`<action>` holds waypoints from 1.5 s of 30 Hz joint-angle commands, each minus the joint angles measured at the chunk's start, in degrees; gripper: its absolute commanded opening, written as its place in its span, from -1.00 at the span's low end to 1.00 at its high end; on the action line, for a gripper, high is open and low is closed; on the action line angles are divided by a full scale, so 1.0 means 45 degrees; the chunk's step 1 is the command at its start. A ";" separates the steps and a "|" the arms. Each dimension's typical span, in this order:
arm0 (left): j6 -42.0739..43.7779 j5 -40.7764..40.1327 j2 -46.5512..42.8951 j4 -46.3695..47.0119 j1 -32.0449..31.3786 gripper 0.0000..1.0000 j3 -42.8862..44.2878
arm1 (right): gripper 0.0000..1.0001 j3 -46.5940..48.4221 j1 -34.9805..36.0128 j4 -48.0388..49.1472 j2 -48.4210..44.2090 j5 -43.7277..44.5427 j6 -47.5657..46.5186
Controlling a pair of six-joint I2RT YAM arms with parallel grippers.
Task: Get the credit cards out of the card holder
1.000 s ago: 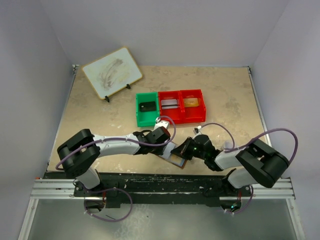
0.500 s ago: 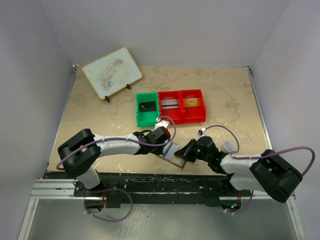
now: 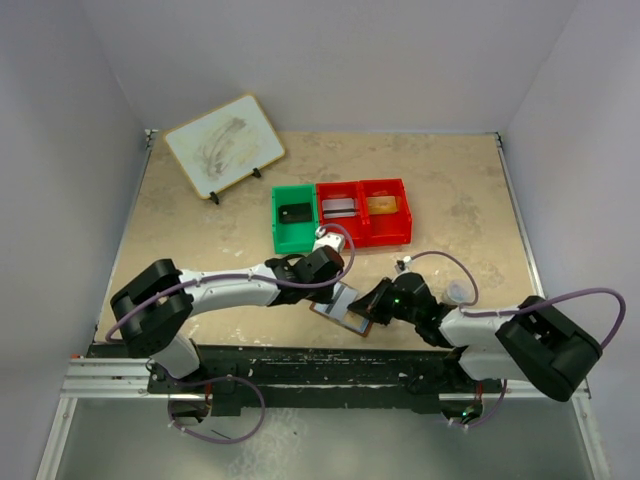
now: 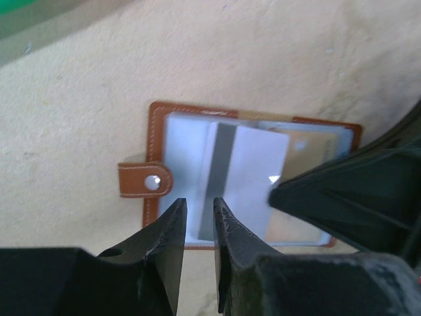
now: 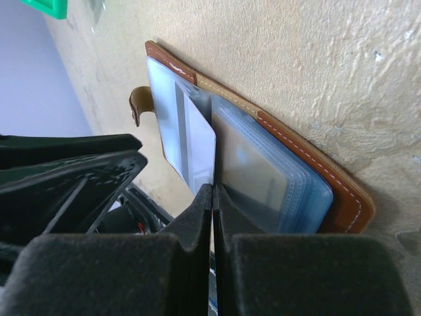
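1. The card holder (image 4: 186,155) lies open on the worktop (image 4: 79,118), with a striped white card (image 4: 253,168) across its pale panels
2. Left claw (image 4: 199,204) hovers above one long edge, its jaws slightly apart and empty
3. Right claw (image 5: 212,189), jaws together, touches that card's edge

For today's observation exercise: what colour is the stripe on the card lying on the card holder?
Dark grey stripe on a pale card; best in left wrist view.

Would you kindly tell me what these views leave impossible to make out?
Left wrist view: right side of the card holder, behind the right end effector.
Right wrist view: whether that end effector pinches the card; its own fingers hide the contact.
Top view: contents of the green bin and red bins, too small.
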 commanded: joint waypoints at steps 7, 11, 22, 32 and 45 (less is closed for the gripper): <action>-0.0033 0.0339 0.0866 0.0686 -0.0047 -0.63 0.0675 | -1.00 0.0191 -0.0034 -0.0281 0.0426 0.0379 -0.0226; -0.0015 0.0017 0.1158 0.0455 -0.0043 -0.64 0.0450 | -0.97 0.0337 -0.0042 -0.0556 0.0287 0.0518 -0.0422; -0.0139 0.0274 0.1221 0.0488 -0.0044 -0.67 0.0041 | -0.75 0.0154 -0.0042 0.0362 0.0142 0.0519 -0.0181; -0.0166 0.0289 0.1085 0.0511 -0.0043 -0.70 -0.0027 | -0.62 -0.0382 -0.0039 0.2639 0.1045 0.0545 0.0276; -0.0228 0.0528 0.0949 0.0629 -0.0055 -0.75 -0.0191 | -0.57 0.0233 -0.0040 0.3579 0.2662 0.0187 0.0175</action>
